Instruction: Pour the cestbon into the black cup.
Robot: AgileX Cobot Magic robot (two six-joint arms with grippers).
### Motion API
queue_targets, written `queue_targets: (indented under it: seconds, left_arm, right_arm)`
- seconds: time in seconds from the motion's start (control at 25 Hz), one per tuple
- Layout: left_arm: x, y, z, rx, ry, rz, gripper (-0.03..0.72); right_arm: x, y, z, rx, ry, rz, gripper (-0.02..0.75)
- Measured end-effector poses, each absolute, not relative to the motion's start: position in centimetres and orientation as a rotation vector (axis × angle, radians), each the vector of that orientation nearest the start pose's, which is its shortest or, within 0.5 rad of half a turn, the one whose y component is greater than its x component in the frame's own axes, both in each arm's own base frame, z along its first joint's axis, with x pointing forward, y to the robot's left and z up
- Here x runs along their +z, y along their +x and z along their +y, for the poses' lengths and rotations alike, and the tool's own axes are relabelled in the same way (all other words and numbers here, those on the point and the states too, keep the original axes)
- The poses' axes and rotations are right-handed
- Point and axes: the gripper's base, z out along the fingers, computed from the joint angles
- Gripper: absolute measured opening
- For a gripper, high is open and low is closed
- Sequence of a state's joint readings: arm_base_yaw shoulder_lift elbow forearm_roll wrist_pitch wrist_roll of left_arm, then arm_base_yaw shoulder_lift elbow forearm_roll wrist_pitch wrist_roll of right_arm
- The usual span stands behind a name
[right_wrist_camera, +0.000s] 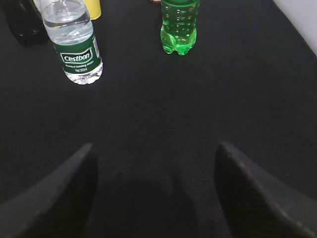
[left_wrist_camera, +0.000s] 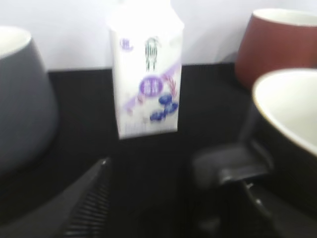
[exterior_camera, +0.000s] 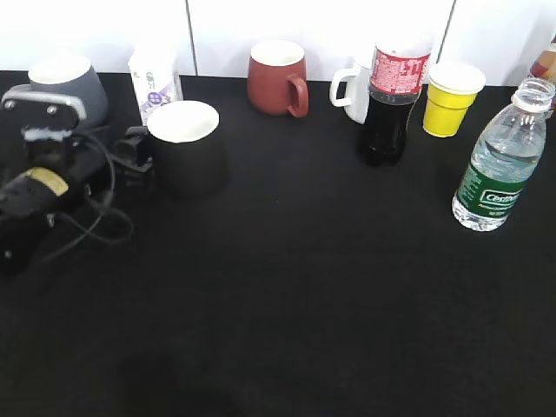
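The cestbon [exterior_camera: 498, 165] stands upright and uncapped at the right edge of the table; it also shows in the right wrist view [right_wrist_camera: 74, 47], far ahead and to the left of my right gripper [right_wrist_camera: 154, 148], which is open and empty. The right gripper is out of the exterior view. The black cup [exterior_camera: 187, 148] stands at the left with its white inside showing. My left gripper [exterior_camera: 130, 155] is at the cup's left side. In the left wrist view the gripper [left_wrist_camera: 173, 181] is open, and the cup's handle [left_wrist_camera: 228, 166] lies by its right finger, beside the cup [left_wrist_camera: 292, 129].
Along the back stand a grey mug [exterior_camera: 74, 82], a milk carton [exterior_camera: 155, 82], a dark red mug [exterior_camera: 278, 78], a white mug [exterior_camera: 350, 89], a cola bottle [exterior_camera: 391, 100] and a yellow cup [exterior_camera: 452, 97]. A green bottle [right_wrist_camera: 181, 27] stands right of the cestbon.
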State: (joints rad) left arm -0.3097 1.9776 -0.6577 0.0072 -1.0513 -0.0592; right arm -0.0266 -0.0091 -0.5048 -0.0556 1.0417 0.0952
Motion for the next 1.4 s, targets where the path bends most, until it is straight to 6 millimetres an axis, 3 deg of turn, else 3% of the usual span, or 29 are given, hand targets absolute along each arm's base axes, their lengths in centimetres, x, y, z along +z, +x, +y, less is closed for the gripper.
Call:
queue_targets:
  seconds: [0.16,0.2,0.28,0.32,0.44,0.68,0.76,1.04,1.16,1.2,1.28,1.4]
  left_arm:
    - [11.7,35.0,-10.8,-0.311,0.426,1.703,0.398]
    - [11.7,35.2,-11.0,-0.319,0.446,1.689,0.321]
    - [12.1,35.3,-11.2,-0.331,0.463,1.646,0.062]
    - [12.1,35.4,-11.2,-0.334,0.46,1.636,0.04]
    - [12.6,35.2,-11.3,-0.366,0.439,1.634,0.032]
    - [20.2,32.7,-13.3,-0.587,0.522,1.404,0.032]
    - [21.8,31.9,-13.8,-0.636,0.568,1.33,0.032]
    - [22.1,30.9,-15.5,-0.717,0.604,1.321,0.032]
    - [22.1,30.9,-15.5,-0.717,0.601,1.322,0.032]
    - [22.1,30.9,-15.5,-0.717,0.601,1.322,0.032]
    - [22.1,30.9,-15.5,-0.717,0.601,1.322,0.032]
    - [22.1,30.9,-15.5,-0.717,0.601,1.322,0.032]
  right_arm:
    - [28.0,-0.6,-0.4,-0.022,0.125,2.006,0.555]
    - [28.0,-0.6,-0.4,-0.022,0.125,2.006,0.555]
    - [28.0,-0.6,-0.4,-0.022,0.125,2.006,0.555]
    - [28.0,-0.6,-0.4,-0.022,0.125,2.006,0.555]
    - [28.0,-0.6,-0.4,-0.022,0.125,2.006,0.555]
    - [28.0,-0.6,-0.4,-0.022,0.125,2.006,0.555]
    - [28.0,-0.6,-0.4,-0.022,0.125,2.006,0.555]
    - [28.4,-0.5,-0.4,-0.022,0.123,1.99,0.555]
    - [31.5,3.6,-0.2,0.035,0.105,1.778,0.555]
    - [31.5,5.4,-0.1,0.05,0.108,1.772,0.555]
    - [29.2,9.0,-0.2,0.032,0.089,1.805,0.555]
    - [25.2,12.1,-0.3,-0.006,0.034,1.701,0.555]
